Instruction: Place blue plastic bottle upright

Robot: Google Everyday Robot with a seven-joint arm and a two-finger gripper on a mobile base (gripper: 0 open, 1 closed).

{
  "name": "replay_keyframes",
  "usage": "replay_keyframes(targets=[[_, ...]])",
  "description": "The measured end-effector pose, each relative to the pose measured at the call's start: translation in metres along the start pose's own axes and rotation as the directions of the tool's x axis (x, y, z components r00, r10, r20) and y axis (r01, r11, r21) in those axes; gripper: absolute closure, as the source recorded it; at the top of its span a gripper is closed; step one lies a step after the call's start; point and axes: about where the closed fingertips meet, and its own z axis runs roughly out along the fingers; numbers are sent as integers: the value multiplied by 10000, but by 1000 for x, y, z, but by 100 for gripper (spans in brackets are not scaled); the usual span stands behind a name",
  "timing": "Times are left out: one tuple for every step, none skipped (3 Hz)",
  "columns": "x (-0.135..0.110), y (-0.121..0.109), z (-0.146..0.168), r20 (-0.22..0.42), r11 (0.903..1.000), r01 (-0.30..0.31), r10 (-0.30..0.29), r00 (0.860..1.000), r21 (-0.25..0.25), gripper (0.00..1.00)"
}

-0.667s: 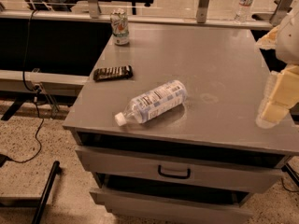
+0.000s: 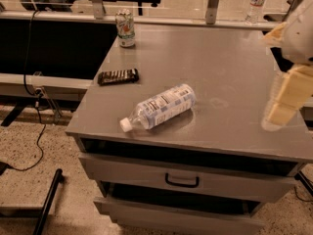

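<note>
Because the blue plastic bottle (image 2: 161, 106) lies flat, cap pointing front-left, the pincer (image 2: 286, 99), fully open, hangs well apart on its base side.

Grey metal cabinet (image 2: 234, 62) with a handled drawer (image 2: 132, 173); speckled terrazzo floor (image 2: 19, 141), dim warm light; dark counter (image 2: 58, 48) at left, metal posts (image 2: 213, 1) behind; gripper (image 2: 279, 112) over the cabinet's right edge

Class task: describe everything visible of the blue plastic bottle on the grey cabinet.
The blue plastic bottle is clear, ribbed plastic with a white screw cap and a blue-and-white label. It lies on its side near the front of the cabinet top, cap toward the front-left corner. Nothing else touches it; the gripper hangs apart by the cabinet's right edge.
</note>
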Motion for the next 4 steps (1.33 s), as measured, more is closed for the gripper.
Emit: replay_keyframes(targets=[[-42, 2, 13, 677, 9852, 1703, -1686, 9834, -201, 0], [-82, 9, 35, 969, 9390, 3392, -3330, 9379, -565, 0], [-120, 18, 71, 936, 8663, 4896, -4817, 8713, -990, 0], [-150, 24, 114, 562, 7849, 6016, -6006, 7975, -1486, 0]])
